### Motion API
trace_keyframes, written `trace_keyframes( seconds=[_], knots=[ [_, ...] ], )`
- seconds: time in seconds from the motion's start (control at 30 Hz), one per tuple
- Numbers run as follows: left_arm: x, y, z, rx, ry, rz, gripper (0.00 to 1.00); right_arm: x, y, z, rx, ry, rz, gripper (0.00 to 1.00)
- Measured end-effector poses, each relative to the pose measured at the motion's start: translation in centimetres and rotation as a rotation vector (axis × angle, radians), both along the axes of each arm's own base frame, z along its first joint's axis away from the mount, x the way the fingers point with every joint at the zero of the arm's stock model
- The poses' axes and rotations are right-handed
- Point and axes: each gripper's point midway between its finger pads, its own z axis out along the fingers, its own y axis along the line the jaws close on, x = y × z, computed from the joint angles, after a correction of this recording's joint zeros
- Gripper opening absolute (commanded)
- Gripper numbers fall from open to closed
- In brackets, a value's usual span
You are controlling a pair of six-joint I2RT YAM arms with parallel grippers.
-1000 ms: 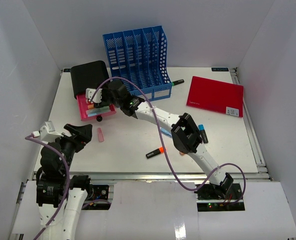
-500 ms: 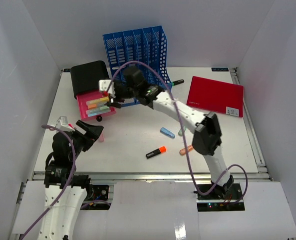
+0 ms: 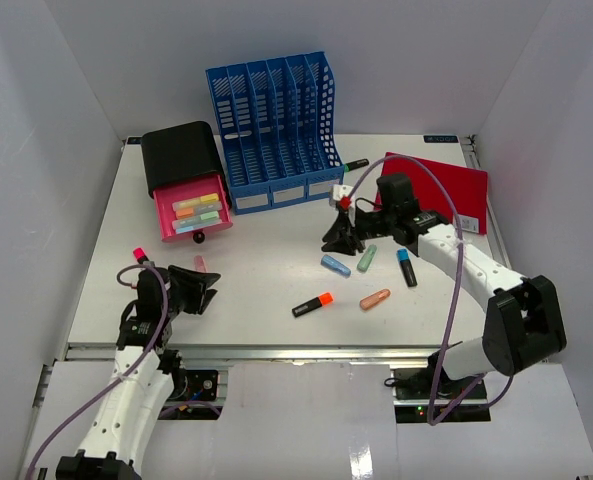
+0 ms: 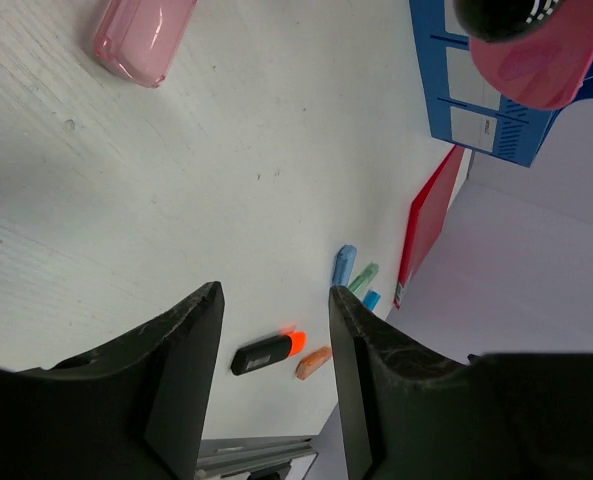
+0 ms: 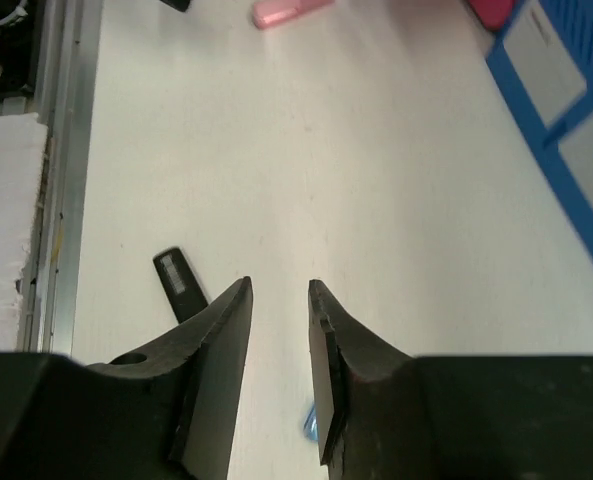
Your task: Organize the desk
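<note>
The desk (image 3: 266, 240) is a white tabletop with a silver front rail (image 3: 276, 350). Loose highlighters lie on it: light blue (image 3: 335, 265), green (image 3: 367, 258), blue-and-black (image 3: 406, 267), orange-and-black (image 3: 313, 304), salmon (image 3: 375, 299) and pink (image 3: 200, 264). My left gripper (image 3: 206, 290) is open and empty, low over the desk's front left, just short of the pink highlighter (image 4: 141, 35). My right gripper (image 3: 341, 240) is open and empty, its tips over bare desk beside the light blue highlighter (image 5: 308, 425).
A blue file rack (image 3: 274, 125) stands at the back. A black box with an open pink drawer (image 3: 194, 212) holding highlighters stands to its left. A red folder (image 3: 446, 190) lies at the back right. A green-capped marker (image 3: 354, 164) lies by the rack.
</note>
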Motion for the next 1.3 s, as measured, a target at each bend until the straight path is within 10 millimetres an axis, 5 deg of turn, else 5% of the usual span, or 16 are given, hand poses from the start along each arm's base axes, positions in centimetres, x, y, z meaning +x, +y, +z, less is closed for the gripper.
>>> trace_keyframes(
  seconds=[0.1,0.33,0.8,1.07,1.3],
  knots=[
    [0.6,-0.1,-0.9,-0.029,0.020,0.020,0.47,1.1,-2.9,-1.2,0.011,0.050,-0.101,0.29],
    [2.5,0.4,-2.0,-0.054,0.010,0.087,0.37,2.5,-5.3,2.2,0.119,-0.016,-0.157,0.28],
    [7.1,3.6,-3.1,-0.015,-0.078,0.301,0.31,1.2,-5.4,2.7,0.162,-0.010,-0.109,0.27],
    [9.4,3.9,-4.0,-0.008,-0.103,0.320,0.34,1.1,-5.4,2.8,0.166,-0.008,-0.103,0.27],
    [11.2,3.9,-1.3,0.001,-0.201,0.308,0.43,1.0,-5.3,2.8,0.168,-0.007,-0.097,0.27]
  ],
)
